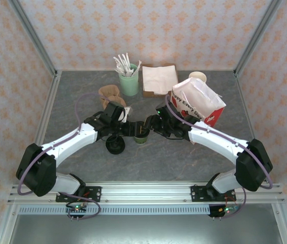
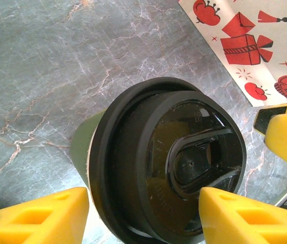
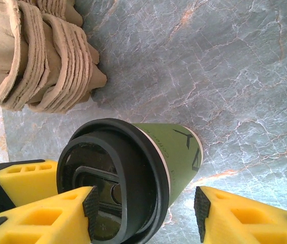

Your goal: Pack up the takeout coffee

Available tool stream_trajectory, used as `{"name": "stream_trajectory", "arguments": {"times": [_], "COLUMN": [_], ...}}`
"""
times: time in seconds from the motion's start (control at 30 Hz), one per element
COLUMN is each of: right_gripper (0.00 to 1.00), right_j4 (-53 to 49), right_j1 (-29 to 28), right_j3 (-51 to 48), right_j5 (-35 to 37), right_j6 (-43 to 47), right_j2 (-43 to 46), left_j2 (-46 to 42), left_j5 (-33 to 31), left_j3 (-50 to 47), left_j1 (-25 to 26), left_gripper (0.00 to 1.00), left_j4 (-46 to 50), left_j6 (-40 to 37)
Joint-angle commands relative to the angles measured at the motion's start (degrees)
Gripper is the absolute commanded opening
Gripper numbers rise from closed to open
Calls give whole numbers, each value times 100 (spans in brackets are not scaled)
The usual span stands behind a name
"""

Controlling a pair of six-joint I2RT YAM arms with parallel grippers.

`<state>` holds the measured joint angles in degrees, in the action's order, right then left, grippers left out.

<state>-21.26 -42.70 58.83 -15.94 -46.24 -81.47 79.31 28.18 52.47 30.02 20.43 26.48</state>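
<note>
Olive-green paper cup [image 3: 176, 152], round black plastic lid [image 2: 184, 162], stands between both claws. Right gripper [image 3: 146, 208] gapes. Left gripper [image 2: 143, 203] does not clamp it.

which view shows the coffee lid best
Left wrist: the black lid faces the camera, its sip slot plain. Right wrist shows it at an angle on the green cup. In top external it is tiny, detail lost.
</note>
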Motion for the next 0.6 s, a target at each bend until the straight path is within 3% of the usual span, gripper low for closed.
{"name": "stream_trajectory", "arguments": {"times": [0.0, 0.3, 0.57], "right_gripper": [55, 54, 54], "right_j4": [-49, -4, -46], "right_j1": [7, 9, 3], "right_j3": [-25, 21, 94], "right_j5": [-12, -137, -119], "right_j6": [97, 124, 146], "right_j2": [2, -139, -179], "left_j2": [-41, -102, -205], "left_j5": [-273, -216, -452], "left_j3": [92, 151, 208], "left_j1": [30, 22, -73], "left_gripper": [59, 64, 60], "left_j4": [225, 93, 113], "left_j6": [-58, 57, 91]}}
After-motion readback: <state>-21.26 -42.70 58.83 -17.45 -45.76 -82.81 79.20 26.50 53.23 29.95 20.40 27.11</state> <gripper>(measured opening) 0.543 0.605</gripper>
